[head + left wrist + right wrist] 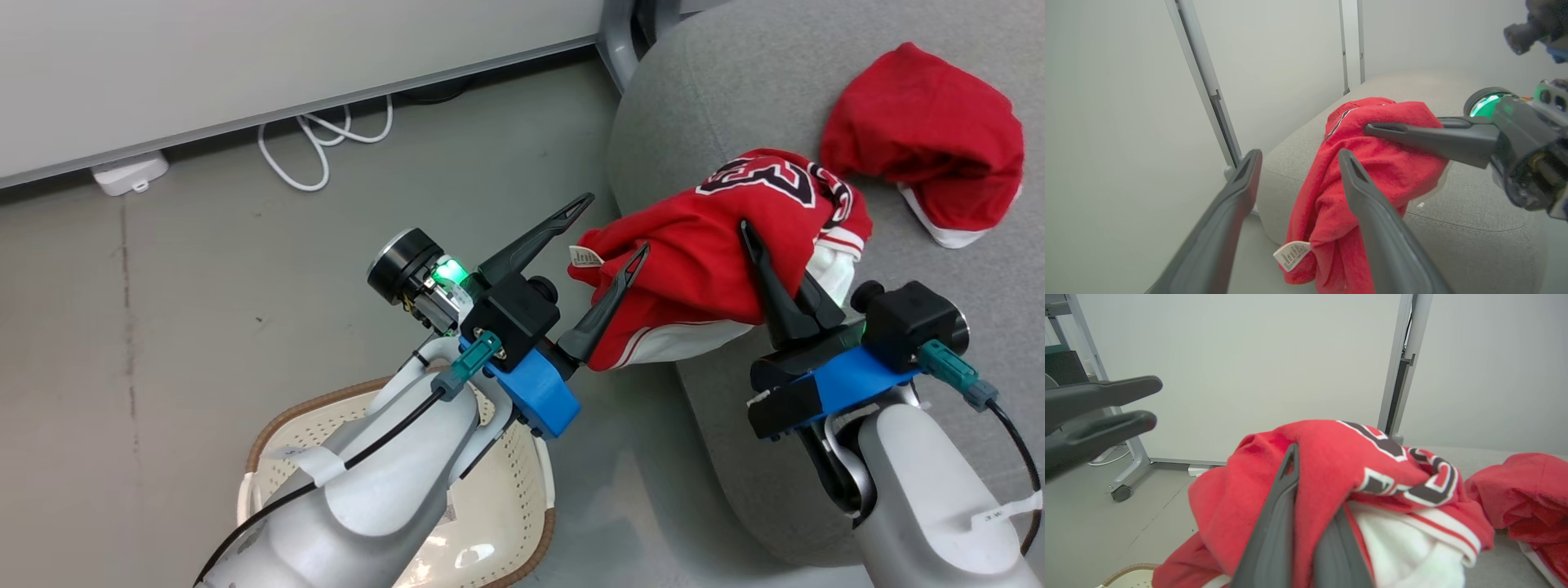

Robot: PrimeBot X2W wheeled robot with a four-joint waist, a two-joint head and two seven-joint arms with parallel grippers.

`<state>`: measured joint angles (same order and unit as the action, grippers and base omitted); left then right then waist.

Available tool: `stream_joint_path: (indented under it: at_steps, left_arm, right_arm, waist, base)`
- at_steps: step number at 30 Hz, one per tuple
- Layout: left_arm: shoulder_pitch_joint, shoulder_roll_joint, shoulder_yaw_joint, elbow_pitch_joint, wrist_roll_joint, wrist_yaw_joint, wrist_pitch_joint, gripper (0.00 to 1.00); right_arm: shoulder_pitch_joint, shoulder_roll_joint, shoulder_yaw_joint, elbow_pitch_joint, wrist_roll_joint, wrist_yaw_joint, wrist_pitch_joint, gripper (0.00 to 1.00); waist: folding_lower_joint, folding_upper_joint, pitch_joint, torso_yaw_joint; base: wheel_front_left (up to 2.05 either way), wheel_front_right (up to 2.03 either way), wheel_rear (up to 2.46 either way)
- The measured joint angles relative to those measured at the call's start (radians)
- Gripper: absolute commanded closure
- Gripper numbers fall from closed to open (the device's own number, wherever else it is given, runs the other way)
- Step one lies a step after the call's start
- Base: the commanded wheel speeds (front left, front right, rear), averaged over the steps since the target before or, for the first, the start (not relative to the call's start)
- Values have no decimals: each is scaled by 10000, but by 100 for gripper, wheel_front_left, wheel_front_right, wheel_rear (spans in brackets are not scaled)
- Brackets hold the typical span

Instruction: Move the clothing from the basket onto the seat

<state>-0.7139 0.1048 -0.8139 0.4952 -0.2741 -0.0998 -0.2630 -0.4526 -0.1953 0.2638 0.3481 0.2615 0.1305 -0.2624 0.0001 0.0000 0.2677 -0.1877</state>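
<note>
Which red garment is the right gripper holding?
The lettered jersey at the seat's edge; the plainer red garment lies free farther back.

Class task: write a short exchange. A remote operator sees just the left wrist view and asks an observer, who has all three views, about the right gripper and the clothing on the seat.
Operator: Is the right gripper really holding that red garment, or just lying on it?
Observer: Holding it. The right wrist view shows the right gripper shut, with the fabric pinched in it.
Operator: Is anything else on the seat?
Observer: Yes. In the head view a second red garment lies farther back on the seat, beyond the held one.
</note>
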Motion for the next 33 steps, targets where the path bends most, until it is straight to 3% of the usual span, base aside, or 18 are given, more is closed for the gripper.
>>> stream_joint_path:
  at_steps: [16,27,33]
  left_arm:
    - [143,-10,-320,161,-4,-67,0,0]
    - [149,31,-320,142,-6,-59,0,0]
    - [16,128,-253,56,4,29,0,0]
  right_arm:
    - [1667,558,-1315,-932,-336,0,0,100]
    - [1683,663,-1593,-1208,-495,0,0,100]
    - [878,558,-1641,-1503,-690,0,0,100]
  waist:
    - [-1,0,8,-1430]
    - [-2,1,41,-1406]
    - [-1,1,375,-1305]
  base:
    - [0,0,0]
    - [0,0,0]
    - [0,0,0]
